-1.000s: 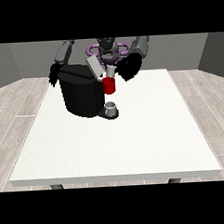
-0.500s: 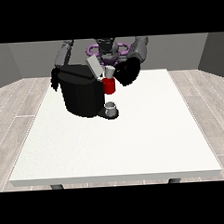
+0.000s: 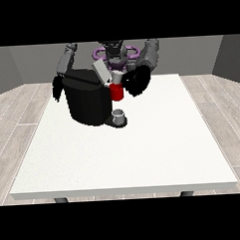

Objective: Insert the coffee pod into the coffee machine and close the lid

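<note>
A large white rectangular counter [image 3: 124, 156] fills the middle of the front view, standing on a pale wood-plank floor [image 3: 17, 122] with grey walls [image 3: 19, 65] behind. Toward its far edge sits a bulky black coffee machine [image 3: 88, 101], its light grey lid [image 3: 101, 72] tilted up and open. The grey-armed humanoid robot [image 3: 113, 52] behind it is largely hidden by the machine, only its shoulders, arms and purple-ringed torso showing. The robot hand at the view's right [image 3: 136, 82] hovers just beside the machine's front, a black mass whose fingers cannot be made out, so whether it grips anything cannot be told. The robot hand at the view's left [image 3: 56, 88] hangs by the machine's far side, fingers pointing down and seemingly relaxed. A red thing at the machine [image 3: 116, 92] sits under the raised lid. Below it, on the machine's base, stands a small grey thing [image 3: 119, 115] that is not the coffee pod; the pod itself shows as the whitish cylinder just above the red thing.
</note>
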Robot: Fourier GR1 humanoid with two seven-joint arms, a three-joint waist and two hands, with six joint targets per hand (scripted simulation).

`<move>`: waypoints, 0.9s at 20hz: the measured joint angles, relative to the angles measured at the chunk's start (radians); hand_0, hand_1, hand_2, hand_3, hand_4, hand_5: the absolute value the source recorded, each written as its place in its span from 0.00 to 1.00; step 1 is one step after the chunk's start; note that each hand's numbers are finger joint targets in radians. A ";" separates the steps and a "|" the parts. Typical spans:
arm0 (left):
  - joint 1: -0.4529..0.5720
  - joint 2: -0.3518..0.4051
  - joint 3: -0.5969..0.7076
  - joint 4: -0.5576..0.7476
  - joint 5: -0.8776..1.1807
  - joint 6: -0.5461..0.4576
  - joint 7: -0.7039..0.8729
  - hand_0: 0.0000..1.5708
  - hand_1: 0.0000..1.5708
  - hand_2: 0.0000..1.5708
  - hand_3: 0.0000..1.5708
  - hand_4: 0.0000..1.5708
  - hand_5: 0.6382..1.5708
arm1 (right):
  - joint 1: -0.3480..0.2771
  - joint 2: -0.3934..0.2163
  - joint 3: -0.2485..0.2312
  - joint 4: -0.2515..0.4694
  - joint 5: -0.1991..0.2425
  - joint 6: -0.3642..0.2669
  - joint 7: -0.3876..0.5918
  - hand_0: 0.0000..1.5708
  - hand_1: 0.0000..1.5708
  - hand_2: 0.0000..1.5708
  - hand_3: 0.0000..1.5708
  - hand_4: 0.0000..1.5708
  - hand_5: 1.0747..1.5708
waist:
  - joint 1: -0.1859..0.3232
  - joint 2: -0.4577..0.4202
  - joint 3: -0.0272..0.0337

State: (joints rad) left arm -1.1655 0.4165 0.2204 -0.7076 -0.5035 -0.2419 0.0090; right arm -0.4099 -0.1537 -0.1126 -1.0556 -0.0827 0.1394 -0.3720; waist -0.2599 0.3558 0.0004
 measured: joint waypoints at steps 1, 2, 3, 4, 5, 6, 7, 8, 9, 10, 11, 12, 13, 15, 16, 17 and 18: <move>-0.004 0.006 0.003 0.002 -0.001 0.008 -0.003 0.91 0.91 0.93 0.87 0.39 1.00 | -0.008 0.001 -0.001 0.000 -0.001 -0.001 0.002 0.00 0.00 0.00 0.00 0.15 1.00 | -0.004 0.007 0.0001; -0.004 0.009 0.006 0.005 -0.002 0.014 -0.003 0.89 0.89 0.92 0.87 0.38 1.00 | -0.007 0.003 0.001 0.001 -0.001 -0.002 0.008 0.00 0.00 0.00 0.00 0.17 1.00 | -0.005 0.004 -0.0001; -0.010 0.009 0.007 0.005 -0.005 0.024 0.000 0.89 0.89 0.91 0.88 0.38 1.00 | -0.021 0.003 0.000 0.003 0.000 -0.006 0.015 0.00 0.00 0.00 0.00 0.17 1.00 | -0.007 0.008 0.0001; -0.012 0.002 0.004 0.004 -0.007 0.027 0.008 0.91 0.91 0.92 0.89 0.38 1.00 | -0.022 0.006 0.000 0.012 0.000 -0.007 0.018 0.00 0.00 0.00 0.00 0.17 1.00 | -0.006 0.002 -0.0002; -0.017 0.006 0.005 0.004 -0.007 0.029 0.007 0.91 0.91 0.92 0.89 0.39 1.00 | -0.026 -0.001 -0.004 0.018 -0.002 -0.001 0.017 0.00 0.00 0.00 0.00 0.16 1.00 | -0.008 0.005 0.0000; -0.013 0.014 0.003 0.004 -0.015 0.038 -0.001 0.89 0.89 0.91 0.89 0.40 1.00 | -0.029 -0.001 -0.002 0.014 0.000 -0.003 0.019 0.00 0.00 0.00 0.00 0.17 1.00 | -0.012 0.009 0.0002; -0.017 0.014 0.002 0.002 -0.014 0.036 -0.008 0.90 0.90 0.92 0.87 0.40 1.00 | -0.034 0.000 -0.005 0.022 0.002 -0.008 0.013 0.00 0.00 0.00 0.00 0.17 1.00 | -0.008 0.015 0.0001; -0.023 0.011 0.000 0.002 -0.013 0.029 -0.002 0.87 0.87 0.88 0.80 0.35 1.00 | -0.041 0.000 -0.010 0.034 0.002 -0.010 0.004 0.00 0.00 0.00 0.00 0.16 1.00 | -0.003 0.018 0.0002; -0.024 0.008 -0.001 0.002 -0.011 0.027 -0.001 0.55 0.55 0.58 0.56 0.22 1.00 | -0.040 0.000 -0.014 0.044 0.000 -0.010 0.002 0.00 0.00 0.00 0.00 0.15 1.00 | -0.001 0.014 0.0001; -0.023 -0.008 -0.001 -0.006 -0.006 0.030 0.000 0.00 0.00 0.22 0.23 0.00 1.00 | -0.042 -0.008 -0.024 0.063 -0.005 -0.004 -0.007 0.00 0.00 0.00 0.00 0.18 1.00 | 0.008 0.011 0.0001; -0.016 -0.019 0.002 -0.010 0.004 0.032 -0.015 0.00 0.00 0.00 0.00 0.00 1.00 | -0.039 -0.006 -0.028 0.070 -0.005 -0.008 -0.012 0.00 0.00 0.00 0.00 0.17 1.00 | 0.015 0.008 0.0000; -0.001 -0.035 0.010 -0.010 0.021 0.028 -0.027 0.00 0.00 0.00 0.00 0.00 1.00 | -0.028 -0.010 -0.034 0.077 -0.012 0.000 -0.015 0.00 0.00 0.00 0.00 0.18 1.00 | 0.023 -0.005 0.0000; 0.020 -0.061 0.012 -0.017 0.033 0.036 -0.044 0.00 0.00 0.00 0.00 0.00 1.00 | -0.014 -0.010 -0.039 0.086 -0.016 0.003 -0.026 0.00 0.00 0.00 0.00 0.21 1.00 | 0.033 -0.017 0.0000; 0.050 -0.099 0.009 -0.043 0.058 0.027 -0.080 0.00 0.00 0.00 0.00 0.00 1.00 | 0.002 -0.022 -0.063 0.122 -0.032 0.016 -0.042 0.00 0.00 0.00 0.00 0.22 1.00 | 0.069 -0.041 0.0014; 0.070 -0.118 0.012 -0.054 0.075 0.022 -0.099 0.00 0.00 0.00 0.00 0.00 1.00 | 0.011 -0.034 -0.079 0.139 -0.042 0.025 -0.050 0.00 0.00 0.00 0.00 0.22 1.00 | 0.087 -0.050 0.0015; 0.086 -0.142 0.010 -0.064 0.088 0.015 -0.105 0.00 0.00 0.00 0.00 0.00 1.00 | 0.019 -0.031 -0.090 0.162 -0.045 0.016 -0.060 0.00 0.00 0.00 0.00 0.22 1.00 | 0.111 -0.065 0.0008; 0.119 -0.169 0.003 -0.076 0.098 0.010 -0.120 0.00 0.00 0.00 0.00 0.00 1.00 | 0.034 -0.037 -0.105 0.183 -0.053 0.018 -0.070 0.00 0.00 0.00 0.00 0.20 1.00 | 0.139 -0.086 0.0008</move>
State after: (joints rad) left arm -1.0468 0.2471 0.2238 -0.7838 -0.4054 -0.2319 -0.1108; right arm -0.3757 -0.1906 -0.2173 -0.8728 -0.1360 0.1574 -0.4425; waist -0.1212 0.2693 0.0013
